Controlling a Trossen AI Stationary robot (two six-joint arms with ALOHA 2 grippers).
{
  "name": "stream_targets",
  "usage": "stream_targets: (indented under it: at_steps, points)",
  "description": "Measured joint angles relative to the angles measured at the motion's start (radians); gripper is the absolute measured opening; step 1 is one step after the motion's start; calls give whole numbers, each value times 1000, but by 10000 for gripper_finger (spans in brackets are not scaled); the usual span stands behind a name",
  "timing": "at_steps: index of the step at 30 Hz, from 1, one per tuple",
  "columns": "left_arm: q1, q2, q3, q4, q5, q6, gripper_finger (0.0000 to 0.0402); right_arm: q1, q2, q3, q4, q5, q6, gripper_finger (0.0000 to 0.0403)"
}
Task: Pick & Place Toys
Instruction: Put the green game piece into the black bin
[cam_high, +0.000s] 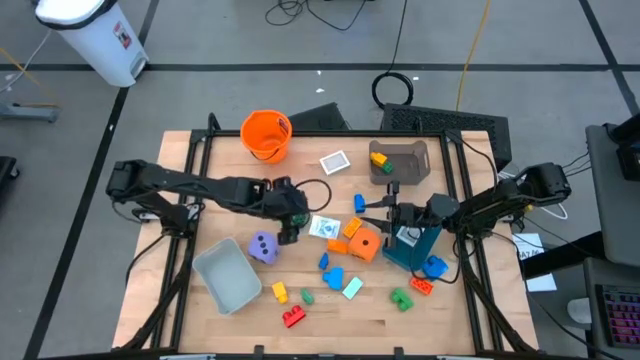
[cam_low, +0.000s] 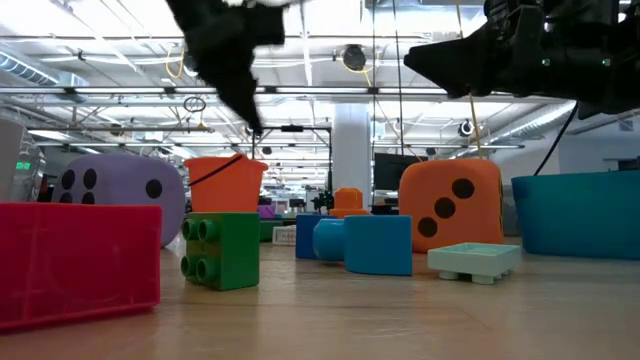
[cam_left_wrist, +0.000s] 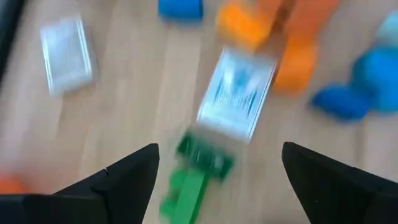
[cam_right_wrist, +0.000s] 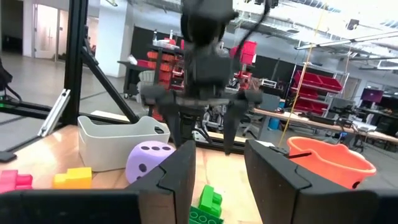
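Hovering with jaws apart, left gripper (cam_left_wrist: 214, 171) is straddling a small green plastic block (cam_left_wrist: 196, 174), probably light, rigid; grip its flat sides.

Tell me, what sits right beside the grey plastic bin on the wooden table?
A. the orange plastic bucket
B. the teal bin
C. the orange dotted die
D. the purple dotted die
D: seen from above, the purple dotted die lies against the grey plastic bin, near the left claw.
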Motion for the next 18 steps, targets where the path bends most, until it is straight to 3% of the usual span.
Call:
stream_targets:
  at_steps: [5,18]
  points:
    - [42,52,0,-77,-8,10,347,0,0,0,0,0,20,130]
    - [195,179,0,-111,160,148,347,0,0,0,-31,0,16,130]
